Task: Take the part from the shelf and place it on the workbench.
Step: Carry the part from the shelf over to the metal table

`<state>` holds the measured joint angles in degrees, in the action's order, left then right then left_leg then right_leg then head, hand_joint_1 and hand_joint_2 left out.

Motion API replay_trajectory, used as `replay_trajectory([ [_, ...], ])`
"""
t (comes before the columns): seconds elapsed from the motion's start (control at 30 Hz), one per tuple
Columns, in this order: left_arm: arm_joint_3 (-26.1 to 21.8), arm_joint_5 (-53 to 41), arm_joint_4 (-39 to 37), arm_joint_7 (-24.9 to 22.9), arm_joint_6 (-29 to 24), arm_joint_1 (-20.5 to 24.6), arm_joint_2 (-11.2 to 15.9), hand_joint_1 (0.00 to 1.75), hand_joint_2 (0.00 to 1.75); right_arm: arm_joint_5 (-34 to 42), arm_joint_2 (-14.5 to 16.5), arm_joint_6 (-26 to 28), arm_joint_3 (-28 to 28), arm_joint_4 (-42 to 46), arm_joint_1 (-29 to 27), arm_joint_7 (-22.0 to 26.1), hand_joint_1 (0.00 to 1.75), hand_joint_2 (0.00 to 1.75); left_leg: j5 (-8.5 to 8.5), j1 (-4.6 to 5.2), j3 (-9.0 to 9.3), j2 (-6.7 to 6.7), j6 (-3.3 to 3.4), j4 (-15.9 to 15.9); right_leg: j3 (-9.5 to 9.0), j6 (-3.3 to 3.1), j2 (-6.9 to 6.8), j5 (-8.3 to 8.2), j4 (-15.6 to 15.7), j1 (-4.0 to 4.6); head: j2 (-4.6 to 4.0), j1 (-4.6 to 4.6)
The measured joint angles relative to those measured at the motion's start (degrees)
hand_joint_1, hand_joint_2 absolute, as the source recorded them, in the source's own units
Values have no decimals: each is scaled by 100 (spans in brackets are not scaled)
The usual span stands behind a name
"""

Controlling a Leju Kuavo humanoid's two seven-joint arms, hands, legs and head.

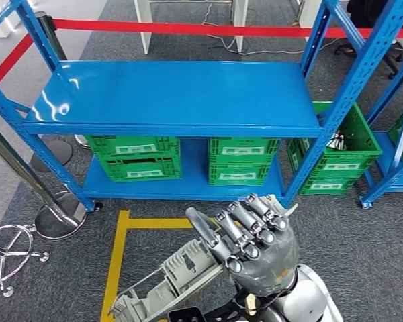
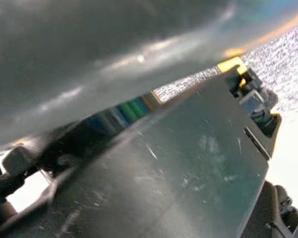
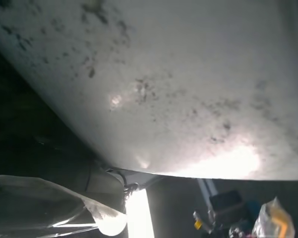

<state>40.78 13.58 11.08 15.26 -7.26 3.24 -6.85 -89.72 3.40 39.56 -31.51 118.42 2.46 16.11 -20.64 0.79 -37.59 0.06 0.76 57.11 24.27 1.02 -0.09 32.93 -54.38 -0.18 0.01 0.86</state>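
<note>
A long grey moulded plastic part (image 1: 174, 278) lies slanted across the bottom of the head view, in front of the blue shelf (image 1: 179, 94). My right hand (image 1: 255, 248) grips its far end, fingers curled over the top of it. In the left wrist view a dark scratched face of my own hand sits very close to the camera. I cannot make out how my left hand's fingers lie. In the right wrist view a pale blotched surface (image 3: 177, 84) lies close to the camera.
Green crates (image 1: 133, 157) (image 1: 240, 161) sit on the shelf's bottom level, with more green crates (image 1: 336, 157) at the right. A red barrier tape (image 1: 189, 29) runs behind. Yellow floor marking (image 1: 119, 248) and a stanchion base (image 1: 58, 218) lie at the left.
</note>
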Motion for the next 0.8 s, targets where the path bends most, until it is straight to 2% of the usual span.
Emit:
replay_trajectory([
  [0.03,19,-23,-1,-21,-21,3,-1,0,0,0,8,0,13,47,-23,-9,175,175,-18,-8,-28,-3,-35,12,58,-35,-10,-43,0,-4,0,-1],
  [0.07,40,-37,-1,-28,-37,-3,2,0,0,0,16,0,28,93,-52,-7,175,175,-152,-16,-62,-7,-76,95,113,-86,-23,-99,0,-14,-1,-11],
  [0.1,58,-44,-2,-26,-50,-14,9,0,0,-1,28,0,50,140,-79,7,175,175,-402,-27,-111,-13,-117,290,172,-129,-39,-162,3,-26,-1,-22],
  [0.17,76,-37,-2,-9,-71,-33,25,0,0,-2,60,0,115,240,-131,72,175,175,-1045,-60,-232,-15,-193,969,281,-178,-59,-277,-19,-32,-1,-52],
  [0.2,77,-24,-2,3,-83,-38,32,0,0,-2,72,0,166,301,-171,117,175,175,-1240,-76,-274,-15,-221,1349,353,-177,-69,-334,-42,-32,-1,-57],
  [0.23,77,-8,-2,15,-96,-40,38,0,0,-2,80,0,224,365,-219,153,175,175,-1276,-93,-267,-15,-243,1618,434,-172,-79,-388,-73,-33,-1,-59],
  [0.27,76,9,-2,28,-105,-41,43,0,0,-2,84,0,285,431,-274,179,175,175,-1185,-110,-188,-14,-257,1711,537,-164,-88,-435,-112,-35,-1,-61],
  [0.3,76,24,-2,42,-114,-41,48,0,0,-2,86,0,348,502,-329,197,175,175,-1026,-128,-24,-14,-266,1615,639,-151,-94,-475,-159,-38,-1,-61],
  [0.33,75,32,-2,55,-121,-39,52,0,0,-2,86,0,401,568,-377,204,175,175,-872,-143,223,-16,-267,1309,724,-135,-94,-501,-209,-42,-1,-62],
  [0.37,75,35,-2,63,-124,-32,52,0,0,-2,86,0,450,630,-419,206,175,175,-813,-146,496,-19,-258,913,800,-113,-92,-522,-262,-38,-1,-66],
  [0.4,76,34,-2,68,-127,-21,45,0,0,-2,86,0,493,685,-455,204,175,175,-827,-141,730,-25,-232,534,860,-83,-91,-551,-307,-35,-1,-66],
  [0.43,76,33,-2,70,-130,-9,34,0,0,-2,86,0,530,732,-485,203,175,175,-872,-129,878,-30,-203,264,911,-49,-92,-587,-337,-33,-1,-67],
  [0.47,77,32,-2,68,-131,4,20,0,0,-2,86,0,562,769,-510,201,175,175,-919,-111,932,-35,-168,128,950,-14,-94,-633,-345,-34,-1,-67],
  [0.53,76,51,-1,39,-141,23,-6,0,0,-2,86,0,614,822,-561,201,175,175,-883,-106,898,-27,-88,30,1018,60,-79,-684,-345,-47,-1,-66],
  [0.57,73,87,1,1,-164,36,-19,0,0,-2,86,0,641,841,-584,203,175,175,-845,-113,865,-20,-37,-10,1082,91,-60,-593,-408,-52,-1,-56],
  [0.6,61,166,1,-68,-205,50,-29,0,0,-1,86,1,670,862,-608,212,175,175,-800,-123,820,-12,13,-50,1167,114,-39,-409,-576,-52,0,-39],
  [0.63,30,300,2,-162,-250,65,-38,0,0,-1,87,1,700,878,-631,226,175,175,-757,-126,766,-5,51,-71,1273,127,-19,-145,-855,-57,0,-18],
  [0.67,-30,497,2,-273,-284,74,-46,0,0,0,91,2,727,891,-653,246,175,175,-706,-117,696,-3,81,-67,1374,138,-14,120,-1211,-55,0,4],
  [0.7,-136,773,2,-388,-283,76,-53,0,0,0,97,2,756,903,-679,268,175,175,-654,-104,627,3,93,-61,1446,142,-11,304,-1576,-54,0,16],
  [0.73,-285,1080,2,-477,-248,72,-60,0,0,0,105,2,781,912,-707,287,175,175,-600,-89,558,10,98,-54,1465,143,-11,355,-1843,-51,-1,21],
  [0.77,-475,1399,2,-541,-187,63,-64,0,0,0,113,2,805,924,-731,304,175,175,-545,-76,485,16,100,-46,1406,136,-11,270,-1947,-49,-1,25],
  [0.8,-676,1675,2,-575,-114,52,-67,0,0,0,118,2,823,935,-750,314,175,175,-493,-64,414,20,99,-35,1260,121,-11,92,-1865,-48,0,26],
])
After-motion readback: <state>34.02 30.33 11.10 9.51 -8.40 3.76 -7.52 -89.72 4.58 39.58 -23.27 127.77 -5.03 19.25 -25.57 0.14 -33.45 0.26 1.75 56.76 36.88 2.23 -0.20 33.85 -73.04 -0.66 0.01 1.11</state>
